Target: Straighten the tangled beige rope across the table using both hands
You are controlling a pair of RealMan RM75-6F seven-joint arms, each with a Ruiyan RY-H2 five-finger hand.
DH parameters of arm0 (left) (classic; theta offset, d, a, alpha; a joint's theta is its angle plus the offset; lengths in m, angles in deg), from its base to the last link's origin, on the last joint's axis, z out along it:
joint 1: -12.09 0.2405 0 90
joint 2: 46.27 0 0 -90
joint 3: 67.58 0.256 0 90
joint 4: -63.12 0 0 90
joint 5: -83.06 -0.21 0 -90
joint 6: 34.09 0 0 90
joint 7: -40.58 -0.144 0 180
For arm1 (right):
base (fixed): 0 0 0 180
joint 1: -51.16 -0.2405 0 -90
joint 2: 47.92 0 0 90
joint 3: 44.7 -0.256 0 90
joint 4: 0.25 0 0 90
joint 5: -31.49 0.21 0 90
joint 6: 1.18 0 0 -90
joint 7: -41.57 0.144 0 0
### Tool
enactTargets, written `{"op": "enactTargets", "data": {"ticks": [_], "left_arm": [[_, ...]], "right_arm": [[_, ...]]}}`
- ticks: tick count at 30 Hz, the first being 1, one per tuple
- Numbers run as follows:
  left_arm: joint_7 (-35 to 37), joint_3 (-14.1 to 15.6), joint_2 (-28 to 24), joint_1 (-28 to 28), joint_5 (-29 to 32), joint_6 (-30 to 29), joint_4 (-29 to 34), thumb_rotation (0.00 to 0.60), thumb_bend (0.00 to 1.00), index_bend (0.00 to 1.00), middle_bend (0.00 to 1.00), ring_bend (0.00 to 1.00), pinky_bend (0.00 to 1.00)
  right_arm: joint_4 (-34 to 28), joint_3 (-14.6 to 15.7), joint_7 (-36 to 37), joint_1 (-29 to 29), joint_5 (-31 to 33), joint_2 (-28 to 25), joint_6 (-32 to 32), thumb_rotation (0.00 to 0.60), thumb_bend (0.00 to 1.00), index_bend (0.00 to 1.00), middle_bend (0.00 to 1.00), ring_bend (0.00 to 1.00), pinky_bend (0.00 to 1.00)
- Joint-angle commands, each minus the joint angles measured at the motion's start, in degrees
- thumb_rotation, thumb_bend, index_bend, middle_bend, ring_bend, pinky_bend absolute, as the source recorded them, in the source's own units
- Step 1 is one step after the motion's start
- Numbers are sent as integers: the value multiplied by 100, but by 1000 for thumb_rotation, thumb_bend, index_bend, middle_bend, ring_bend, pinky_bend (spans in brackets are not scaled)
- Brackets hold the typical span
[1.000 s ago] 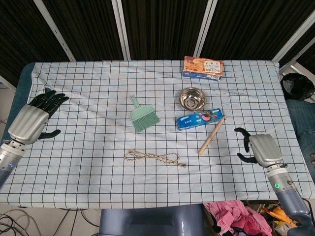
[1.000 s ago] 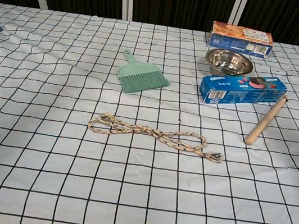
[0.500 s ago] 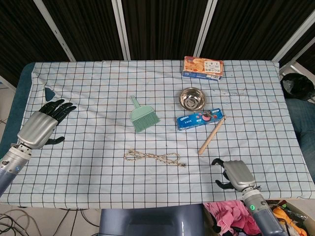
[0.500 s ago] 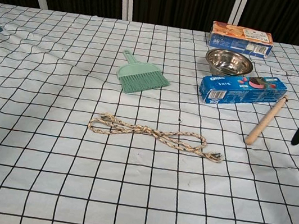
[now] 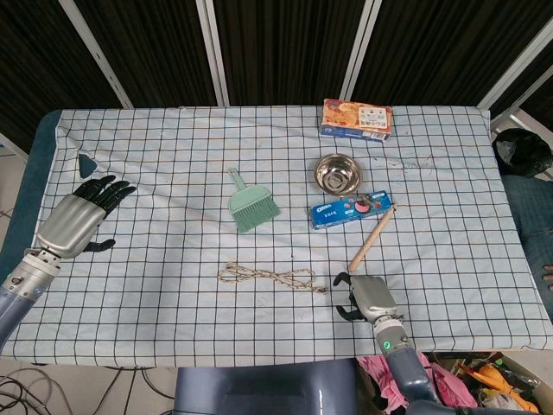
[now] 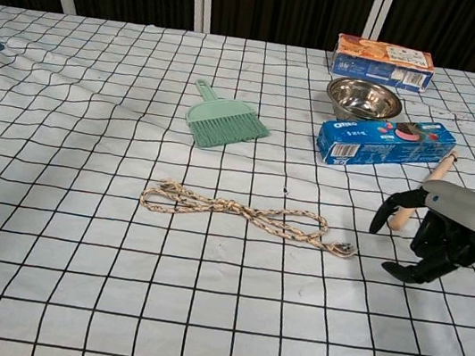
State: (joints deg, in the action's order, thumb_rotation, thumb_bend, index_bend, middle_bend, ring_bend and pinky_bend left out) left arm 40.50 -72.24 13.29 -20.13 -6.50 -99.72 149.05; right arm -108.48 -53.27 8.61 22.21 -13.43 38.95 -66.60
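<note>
From my chest view I can't see the left hand (image 5: 76,220) at all; only the head view shows it. The right hand (image 6: 442,232) is cut off by that picture's right edge, so I see its fingers and part of its back, and it covers the middle of the wooden stick (image 6: 438,170). The fine print on the blue biscuit pack (image 5: 351,210) and on the orange box (image 5: 357,118) is too small for me to read. The small dark thing (image 5: 86,162) near the cloth's left edge I can't identify.
</note>
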Motion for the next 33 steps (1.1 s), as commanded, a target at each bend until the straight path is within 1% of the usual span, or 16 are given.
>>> {"op": "enactTargets", "data": {"ticks": [1,9,13,23,33], "left_arm": [[-2,3,30,-9,0,6,-32,600,88,127,131,75,184],[-12,2,88,-27,34,40,-83,600,91,127,131,75,183],[-57,9,135,-58,82,128,-148,600,95,127,131,75,184],[-35,25,211,-96,68,158,-224,600,96,127,132,75,184],[-41,14,242,-119,57,125,-219,600,97,127,132,75,184]], "right_arm": [[235,-125,-193,-190,223,278,-89,600,284,358,1000,1000,1000],[462,-247,-316,-407,442,682,-156,600,297,358,1000,1000,1000],[582,-289,-385,-510,580,901,-240,600,300,374,1000,1000,1000],[642,-248,-517,-587,796,1207,-527,600,300,464,1000,1000,1000],[950,-223,-611,-641,796,1445,-688,600,300,477,1000,1000,1000]]}}
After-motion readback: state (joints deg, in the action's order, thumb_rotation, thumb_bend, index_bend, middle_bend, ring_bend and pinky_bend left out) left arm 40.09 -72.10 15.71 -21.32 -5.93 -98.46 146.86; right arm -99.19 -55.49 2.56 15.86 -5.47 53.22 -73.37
